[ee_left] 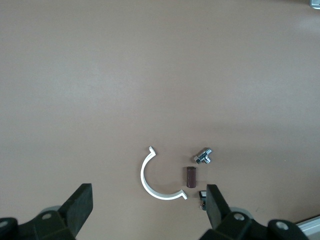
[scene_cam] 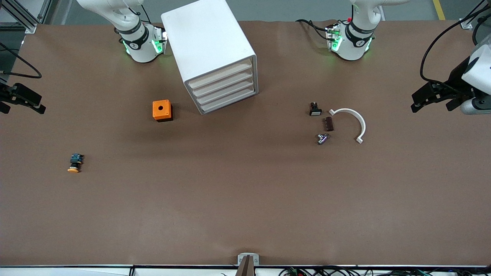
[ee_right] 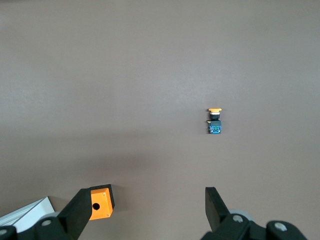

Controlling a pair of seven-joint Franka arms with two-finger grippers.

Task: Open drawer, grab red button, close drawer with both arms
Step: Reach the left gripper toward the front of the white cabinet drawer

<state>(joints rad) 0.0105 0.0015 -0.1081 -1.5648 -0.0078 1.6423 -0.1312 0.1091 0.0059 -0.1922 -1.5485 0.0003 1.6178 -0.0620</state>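
The white cabinet [scene_cam: 207, 42] stands between the arm bases, and its four beige-fronted drawers [scene_cam: 226, 90] are all shut. One of its corners shows in the right wrist view [ee_right: 27, 211]. The red-capped button is hidden from every view. My left gripper [scene_cam: 431, 103] hangs open and empty high over the left arm's end of the table. It is also open in its wrist view [ee_left: 148, 200]. My right gripper [scene_cam: 21, 107] hangs open and empty high over the right arm's end, and is open in its wrist view [ee_right: 147, 197]. Both arms wait.
An orange cube with a hole [scene_cam: 162, 110] [ee_right: 101, 202] sits beside the cabinet. An orange-capped button [scene_cam: 74, 163] [ee_right: 215, 121] lies nearer the camera. Toward the left arm's end lie a white C-shaped piece [scene_cam: 361, 119] [ee_left: 150, 187], a brown block [scene_cam: 328, 124], a metal part [scene_cam: 322, 138] and a small black part [scene_cam: 315, 109].
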